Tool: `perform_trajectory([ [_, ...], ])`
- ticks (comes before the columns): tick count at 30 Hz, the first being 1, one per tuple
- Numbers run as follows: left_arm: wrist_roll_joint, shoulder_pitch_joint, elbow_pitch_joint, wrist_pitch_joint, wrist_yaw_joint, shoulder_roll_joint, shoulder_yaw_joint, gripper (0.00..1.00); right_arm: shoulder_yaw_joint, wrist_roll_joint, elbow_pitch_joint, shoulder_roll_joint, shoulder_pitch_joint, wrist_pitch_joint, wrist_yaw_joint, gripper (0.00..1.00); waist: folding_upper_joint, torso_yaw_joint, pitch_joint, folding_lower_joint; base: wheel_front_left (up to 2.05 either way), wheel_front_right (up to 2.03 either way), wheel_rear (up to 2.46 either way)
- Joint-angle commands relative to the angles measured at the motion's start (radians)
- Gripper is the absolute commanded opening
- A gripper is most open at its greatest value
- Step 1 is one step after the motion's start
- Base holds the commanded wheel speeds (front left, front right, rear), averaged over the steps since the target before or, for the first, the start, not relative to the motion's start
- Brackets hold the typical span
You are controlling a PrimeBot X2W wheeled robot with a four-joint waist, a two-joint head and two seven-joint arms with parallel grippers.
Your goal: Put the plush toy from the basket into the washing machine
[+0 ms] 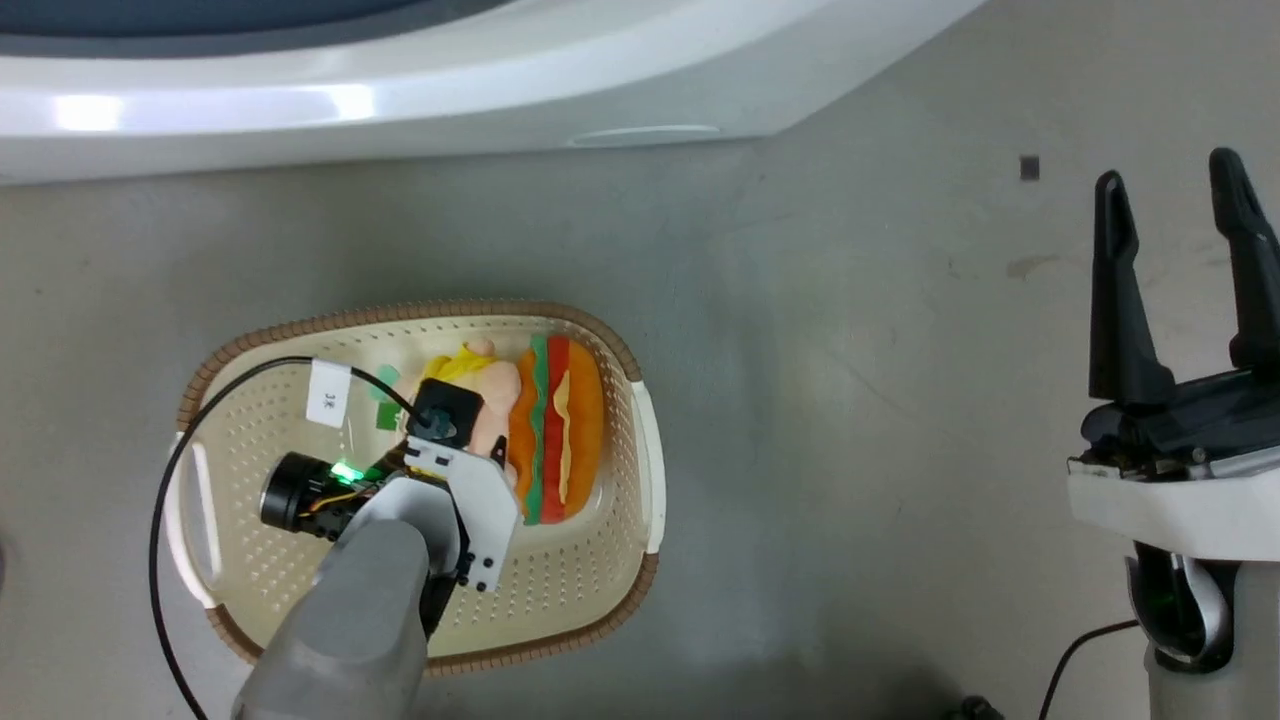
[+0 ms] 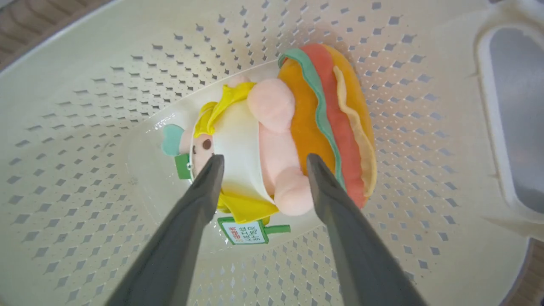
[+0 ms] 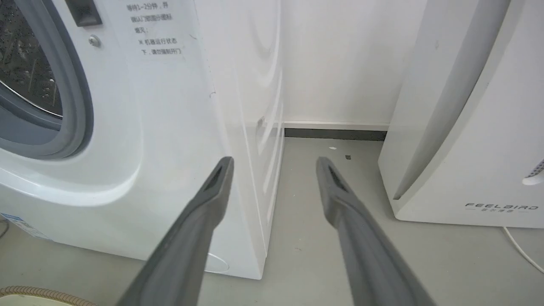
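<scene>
In your head view the plush toy lies inside the basket on the floor, near the washing machine; your left forearm reaches down over it; your right hand hangs well apart, spread and empty. In your left wrist view the left hand is spread, straddling the toy's pink body. In your right wrist view the washing machine's drum opening sits left; a FEELBIRD appliance stands right.
</scene>
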Motion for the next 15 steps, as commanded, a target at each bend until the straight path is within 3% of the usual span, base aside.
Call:
perform_trajectory([
  [1,-0.006,-0.028,0.023,0.000,0.005,0.009,-0.008,1.00,0.000,0.008,-0.012,0.000,-0.024,-0.009,-0.001,1.00,0.0000,-0.008,0.023,-0.0001,0.00,0.00,0.00],
  [15,-0.041,-0.146,0.167,-0.007,0.022,0.020,-0.060,1.00,-0.002,0.035,-0.044,0.000,-0.086,-0.038,-0.001,1.00,0.0000,-0.024,0.137,-0.0001,0.00,0.00,0.00],
])
